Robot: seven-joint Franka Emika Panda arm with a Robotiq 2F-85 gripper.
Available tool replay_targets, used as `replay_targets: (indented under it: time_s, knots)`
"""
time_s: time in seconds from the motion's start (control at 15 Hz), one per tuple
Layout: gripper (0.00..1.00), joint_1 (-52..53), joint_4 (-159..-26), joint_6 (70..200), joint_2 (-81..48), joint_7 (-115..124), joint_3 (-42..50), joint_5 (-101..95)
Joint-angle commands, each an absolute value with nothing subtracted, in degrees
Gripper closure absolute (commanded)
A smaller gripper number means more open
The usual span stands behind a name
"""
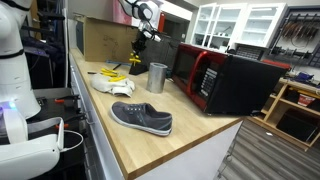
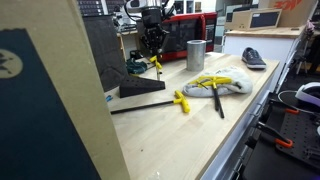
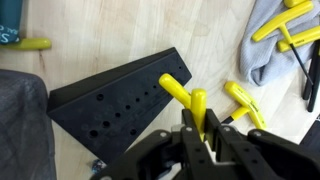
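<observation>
My gripper (image 3: 199, 132) is shut on a yellow T-handle hex key (image 3: 180, 92), whose handle sticks out past the fingertips. It hangs just above a black wedge-shaped holder (image 3: 110, 100) with rows of holes. In both exterior views the gripper (image 1: 138, 49) (image 2: 152, 52) hovers over the far end of the wooden counter, with the yellow key (image 2: 156, 63) below it and the black holder (image 2: 142, 89) underneath. More yellow-handled keys (image 3: 245, 100) lie on the wood beside the holder, and others (image 3: 285, 25) rest on a grey cloth (image 3: 272, 50).
A metal cup (image 1: 157, 77), a grey shoe (image 1: 141, 117) and a red-and-black microwave (image 1: 225, 78) sit on the counter (image 1: 190, 140). A cardboard box (image 1: 105, 38) stands at the back. A lone yellow key (image 2: 182, 101) with a long black shaft lies mid-counter.
</observation>
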State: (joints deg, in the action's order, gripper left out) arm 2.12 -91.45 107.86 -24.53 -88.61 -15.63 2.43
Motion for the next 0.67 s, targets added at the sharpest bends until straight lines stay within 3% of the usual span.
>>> replay_targets:
  time_s: [0.0,0.6]
  knots:
    - [0.96,2.87,-88.17,106.56,-25.12,-94.58,-14.29,0.4]
    - [0.96,4.24,-87.24,109.51,-26.1,-94.83,-15.44,1.15]
